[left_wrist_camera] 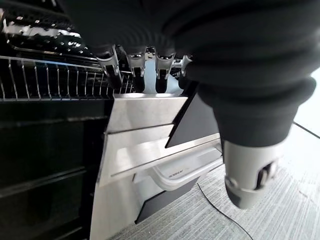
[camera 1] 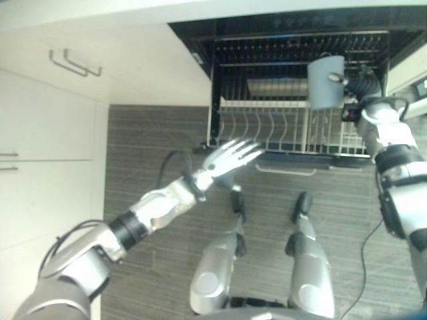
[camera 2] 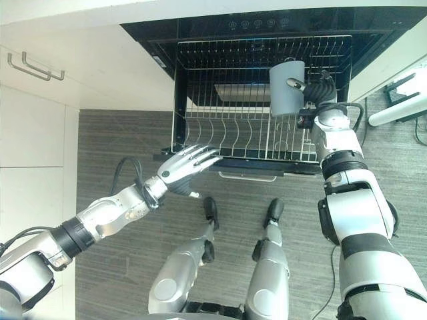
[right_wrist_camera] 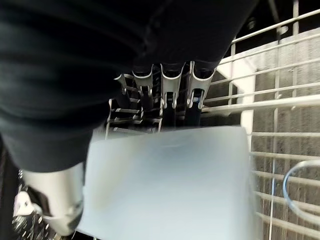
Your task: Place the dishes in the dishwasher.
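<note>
Grey wood-grain floor (camera 2: 120, 140) runs under me, with white cabinets (camera 1: 47, 127) along my left side, their metal bar handles (camera 1: 75, 63) on the drawer fronts. Straight ahead the black dishwasher (camera 2: 200, 30) stands open, a row of small control marks on its top edge too tiny for me to read. Its wire rack (camera 2: 233, 133) is pulled out over the floor, rows of upright tines along the front and a silver pull handle (left_wrist_camera: 172, 175) under the front panel. My right arm reaches over the rack's right part, and my right hand (camera 2: 313, 87) is opening around a pale grey-blue cup (camera 2: 287, 87), fingers over its far wall and thumb on the near one, letting it go among the wires. My left hand (camera 1: 230, 157) is at the rack's front left corner, fingers straight and spread, tips near the front rail; I cannot tell whether they touch it.
</note>
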Controlling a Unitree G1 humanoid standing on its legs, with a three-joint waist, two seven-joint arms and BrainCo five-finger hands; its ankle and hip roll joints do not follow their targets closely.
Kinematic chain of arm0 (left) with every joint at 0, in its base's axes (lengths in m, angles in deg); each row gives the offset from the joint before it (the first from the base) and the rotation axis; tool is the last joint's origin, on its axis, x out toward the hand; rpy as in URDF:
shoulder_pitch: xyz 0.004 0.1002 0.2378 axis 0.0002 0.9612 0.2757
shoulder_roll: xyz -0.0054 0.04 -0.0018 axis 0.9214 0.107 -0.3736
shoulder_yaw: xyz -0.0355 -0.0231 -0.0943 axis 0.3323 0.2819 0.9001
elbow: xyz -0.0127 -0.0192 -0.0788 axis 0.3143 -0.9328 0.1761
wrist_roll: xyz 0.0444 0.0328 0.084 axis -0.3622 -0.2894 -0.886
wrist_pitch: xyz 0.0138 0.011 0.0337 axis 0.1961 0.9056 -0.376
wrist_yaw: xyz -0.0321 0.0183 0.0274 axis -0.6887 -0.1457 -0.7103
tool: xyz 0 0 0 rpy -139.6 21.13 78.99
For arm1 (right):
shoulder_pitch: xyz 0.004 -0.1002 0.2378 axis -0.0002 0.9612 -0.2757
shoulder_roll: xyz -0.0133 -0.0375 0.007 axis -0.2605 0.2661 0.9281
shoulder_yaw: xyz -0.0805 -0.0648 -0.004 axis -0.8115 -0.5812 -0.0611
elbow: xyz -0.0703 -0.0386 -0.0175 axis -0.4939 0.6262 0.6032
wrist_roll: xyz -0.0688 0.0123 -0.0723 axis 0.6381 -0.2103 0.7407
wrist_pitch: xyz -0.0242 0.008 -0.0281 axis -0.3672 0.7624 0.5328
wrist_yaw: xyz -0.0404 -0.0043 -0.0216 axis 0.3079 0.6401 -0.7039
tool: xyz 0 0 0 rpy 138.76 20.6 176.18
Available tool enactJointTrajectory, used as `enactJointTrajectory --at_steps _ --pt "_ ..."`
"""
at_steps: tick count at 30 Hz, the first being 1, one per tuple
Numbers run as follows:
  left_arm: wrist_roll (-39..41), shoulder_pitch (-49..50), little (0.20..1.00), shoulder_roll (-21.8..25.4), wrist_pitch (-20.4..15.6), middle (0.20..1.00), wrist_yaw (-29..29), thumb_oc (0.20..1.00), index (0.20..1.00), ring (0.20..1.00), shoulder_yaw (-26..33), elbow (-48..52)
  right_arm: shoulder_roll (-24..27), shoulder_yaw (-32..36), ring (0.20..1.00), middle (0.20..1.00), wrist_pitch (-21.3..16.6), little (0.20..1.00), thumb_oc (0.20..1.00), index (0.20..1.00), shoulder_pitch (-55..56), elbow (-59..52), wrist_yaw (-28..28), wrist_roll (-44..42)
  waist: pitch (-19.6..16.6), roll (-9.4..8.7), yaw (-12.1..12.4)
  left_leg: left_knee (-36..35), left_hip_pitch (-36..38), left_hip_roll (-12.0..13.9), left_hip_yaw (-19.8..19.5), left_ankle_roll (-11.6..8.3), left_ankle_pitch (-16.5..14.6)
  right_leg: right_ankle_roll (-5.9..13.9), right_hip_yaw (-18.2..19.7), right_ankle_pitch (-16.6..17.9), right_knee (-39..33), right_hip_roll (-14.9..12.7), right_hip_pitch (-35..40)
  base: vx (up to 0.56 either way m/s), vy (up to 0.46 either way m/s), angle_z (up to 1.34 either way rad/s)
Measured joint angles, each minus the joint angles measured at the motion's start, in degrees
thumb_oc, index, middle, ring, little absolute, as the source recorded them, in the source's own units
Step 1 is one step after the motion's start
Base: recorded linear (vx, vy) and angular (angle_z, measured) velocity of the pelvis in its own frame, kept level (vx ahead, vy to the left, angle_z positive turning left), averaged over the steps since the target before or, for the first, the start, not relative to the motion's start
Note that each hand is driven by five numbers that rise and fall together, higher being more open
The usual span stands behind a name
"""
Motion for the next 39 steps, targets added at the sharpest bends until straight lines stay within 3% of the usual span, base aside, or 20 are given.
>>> enactJointTrajectory --at_steps 7,13,15,22,30,33,39 --pt "-0.01 1.02 1.0 0.0 0.5 1.0 0.38 1.0 1.0 1.0 0.06 0.16 -0.41 1.28 1.0 1.0 -2.36 1.0 1.0 1.0 0.83 0.09 -18.19 5.82 -0.06 0.09 -0.02 0.0 0.31 -0.09 1.12 0.0 0.0 0.13 0.84 0.12 -0.02 -0.05 -0.17 -0.01 0.02 -0.05" --pt "-2.18 2.35 1.0 -1.14 0.76 1.0 1.17 1.0 1.0 1.0 0.11 -0.97 -1.29 2.44 1.0 1.0 -7.16 1.0 1.0 1.0 2.08 -1.46 -25.44 6.73 -0.71 1.05 0.03 0.0 0.85 -0.08 1.29 0.0 0.0 0.12 0.9 0.14 0.01 -0.05 0.2 0.0 0.004 -0.02" --pt "-2.84 3.61 1.0 -1.81 0.86 1.0 2.32 1.0 1.0 1.0 0.13 -1.72 -1.78 2.62 1.0 1.0 -10.48 1.0 1.0 1.0 3.29 -4.41 -27.2 4.92 -0.97 1.44 -0.09 0.0 1.27 -0.04 1.29 0.0 0.0 0.12 0.96 0.14 -0.01 -0.07 0.57 0.0 0.009 -0.02" --pt "-6.84 6.91 1.0 -2.54 3.79 1.0 7.49 1.0 1.0 1.0 0.1 -2.47 -7.25 6.9 1.0 1.0 -17.43 1.0 1.0 1.0 7.47 -16.64 -25.04 -7.25 -1.08 1.61 -0.4 -0.01 2.09 0.14 1.47 0.0 0.0 0.07 1.26 0.26 0.04 0.05 1.17 0.01 -0.004 -0.02" --pt "-1.77 15.44 1.0 -4.4 5.35 1.0 19.17 1.0 1.0 1.0 3.23 -7.23 -11.25 6.46 1.0 1.0 -18.59 1.0 1.0 1.0 18.84 -35.32 -16.63 -19.53 -0.99 1.46 -1.45 -0.03 2.2 0.12 1.89 0.0 0.0 0.1 1.92 0.35 0.05 0.19 1.13 0.0 -0.009 -0.01" --pt "3.1 18.43 1.0 -5.0 3.71 1.0 24.3 1.0 1.0 1.0 8.31 -8.51 -12.39 4.73 1.0 1.0 -19.0 1.0 1.0 1.0 27.53 -46.48 -13.27 -21.43 -0.35 0.52 -1.94 -0.04 3.66 0.25 2.38 0.0 0.0 0.08 2.24 0.37 0.11 0.45 2.41 0.01 -0.065 -0.06" --pt "7.81 20.3 1.0 -4.42 2.2 1.0 31.39 1.0 1.0 1.0 18.2 -7.02 -16.63 0.63 1.0 1.0 -20.3 1.0 1.0 1.0 45.4 -53.73 -8.48 -20.0 0.82 -4.03 -4.7 -0.13 12.1 1.6 1.2 -0.81 -0.85 -0.12 0.6 0.07 -1.94 1.6 12.62 0.07 -0.093 0.09"
